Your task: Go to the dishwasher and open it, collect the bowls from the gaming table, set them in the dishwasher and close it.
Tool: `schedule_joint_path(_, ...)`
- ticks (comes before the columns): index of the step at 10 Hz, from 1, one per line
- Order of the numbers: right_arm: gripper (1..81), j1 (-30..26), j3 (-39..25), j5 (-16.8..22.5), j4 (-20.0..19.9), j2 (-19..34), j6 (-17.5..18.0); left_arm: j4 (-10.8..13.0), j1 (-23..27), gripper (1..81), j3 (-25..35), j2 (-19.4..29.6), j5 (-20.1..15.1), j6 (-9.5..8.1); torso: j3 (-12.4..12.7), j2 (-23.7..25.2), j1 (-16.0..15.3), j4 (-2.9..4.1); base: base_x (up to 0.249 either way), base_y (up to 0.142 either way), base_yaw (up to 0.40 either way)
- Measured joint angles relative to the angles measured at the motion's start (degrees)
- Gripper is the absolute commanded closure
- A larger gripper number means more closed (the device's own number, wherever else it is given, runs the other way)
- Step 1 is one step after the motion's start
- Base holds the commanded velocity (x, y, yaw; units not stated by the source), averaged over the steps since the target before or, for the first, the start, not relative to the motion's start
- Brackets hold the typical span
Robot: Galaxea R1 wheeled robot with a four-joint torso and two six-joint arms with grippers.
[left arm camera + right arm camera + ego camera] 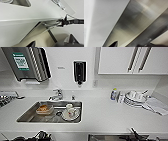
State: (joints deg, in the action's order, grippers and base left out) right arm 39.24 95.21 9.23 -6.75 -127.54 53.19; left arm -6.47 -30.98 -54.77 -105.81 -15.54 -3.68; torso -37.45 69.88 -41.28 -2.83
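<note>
Right, working from the near edge of the counter back to the wall:

Dishwasher: the brushed steel front (117, 137) sits under the counter's near edge, toward its right-hand end, directly below you. You are parked this close because the open-the-door step is, in my judgement, the one in hand.

Right arm: its wrist camera looks along the brushed steel panel (136, 25) at very short range, which suggests you have brought it in for the bar handle (154, 33). You cannot tell from these pictures how its jaws stand or whether they hold anything.

Left arm: its wrist camera looks under the counter's lip at the dishwasher door's top edge (41, 24), which seems to stand a little away from the counter. The other arm's dark gripper (62, 22) shows there at the door's handle (50, 24); I cannot tell whether it grips it. The left jaws' state I cannot tell.

Counter: the white worktop (105, 114) carries everything else.

Sink: the steel basin (27, 118) is set in the counter's left half, holding an orange-filled bowl (44, 109) and white dishes (71, 113), left there for washing. These are not your bowls.

Right corner: a stack of white plates (135, 98) and a small bottle (114, 94) stand near the back edge.

Wall: a soap dispenser (80, 72) hangs above the tap (58, 94), within reach of the sink.
</note>
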Motion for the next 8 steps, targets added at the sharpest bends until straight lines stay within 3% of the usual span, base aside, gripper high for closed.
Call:
schedule_joint_path(4,1.0,2.79,7.24,-0.68,-0.73,-4.94,0.04,0.0,-0.05,1.0,0.0,0.88,-0.09,0.05,0.0,0.0,0.0,0.0,0.0,0.0,0.0)
schedule_joint_path(8,1.0,4.24,8.35,-4.13,-1.05,-5.29,-0.22,0.0,-0.8,1.0,0.0,0.63,0.0,0.44,0.0,0.0,0.0,0.0,0.0,0.0,0.0)
